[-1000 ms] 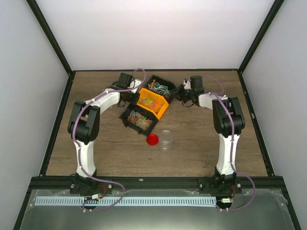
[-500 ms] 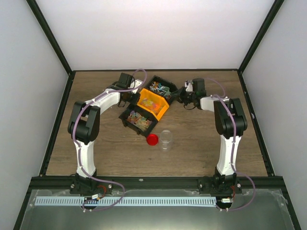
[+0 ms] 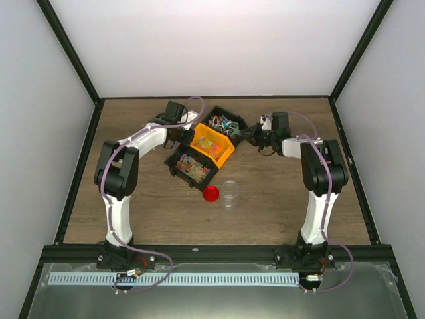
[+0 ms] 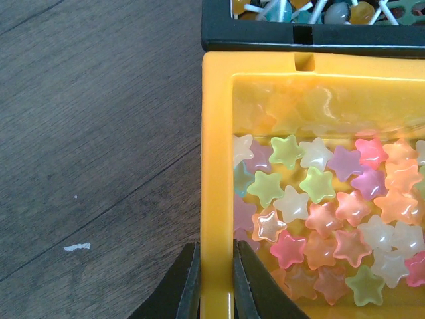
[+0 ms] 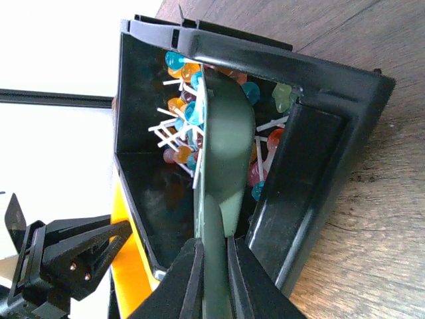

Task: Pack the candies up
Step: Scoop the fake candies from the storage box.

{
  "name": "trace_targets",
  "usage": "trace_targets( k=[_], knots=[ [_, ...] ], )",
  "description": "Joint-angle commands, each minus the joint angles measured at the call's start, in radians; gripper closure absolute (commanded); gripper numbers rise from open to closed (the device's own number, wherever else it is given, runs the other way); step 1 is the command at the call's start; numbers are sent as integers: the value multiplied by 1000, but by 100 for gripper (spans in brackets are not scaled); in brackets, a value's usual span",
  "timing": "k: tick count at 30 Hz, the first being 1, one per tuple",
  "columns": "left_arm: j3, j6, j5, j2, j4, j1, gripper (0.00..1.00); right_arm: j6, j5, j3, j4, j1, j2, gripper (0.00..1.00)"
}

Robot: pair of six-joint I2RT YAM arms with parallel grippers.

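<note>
Star-shaped candies [image 4: 319, 212] in pastel colours fill a yellow bin [image 4: 216, 166]. My left gripper [image 4: 216, 249] is shut on that bin's left wall, one finger inside and one outside. Stick-like candies [image 5: 182, 113] with round coloured heads lie in a black bin [image 5: 312, 166]. My right gripper [image 5: 214, 242] is shut on the handle of a green scoop [image 5: 226, 133], whose bowl sits among those candies. From above, the yellow bin [image 3: 212, 143] lies between the far black bin [image 3: 224, 123] and a nearer black bin [image 3: 191, 166] of mixed candies.
A clear open jar [image 3: 230, 193] stands upright on the wooden table in front of the bins. A round red lid [image 3: 211, 193] lies just left of it. Black frame posts and white walls bound the table [image 3: 133, 199].
The right wrist has shifted a little to the right and its elbow has swung outward, still holding the scoop at the far bin. The left arm has not moved.
</note>
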Motion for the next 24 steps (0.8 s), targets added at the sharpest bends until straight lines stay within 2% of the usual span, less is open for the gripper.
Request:
trace_targets(
  k=[1,7,16,24],
  knots=[
    [-5,-32,-24,66,-7,-17,96,-2,-117,-33,-26,6,-44,99],
    [-3,-33,-21,67,-10,-17,96,24,-147,-80,59,-12,-59,99],
    [-3,-32,-27,67,-11,-17,96,34,-164,-98,75,-21,-75,99],
    [-11,-22,-41,68,-11,-15,96,195,-261,-198,348,-60,-84,99]
  ],
)
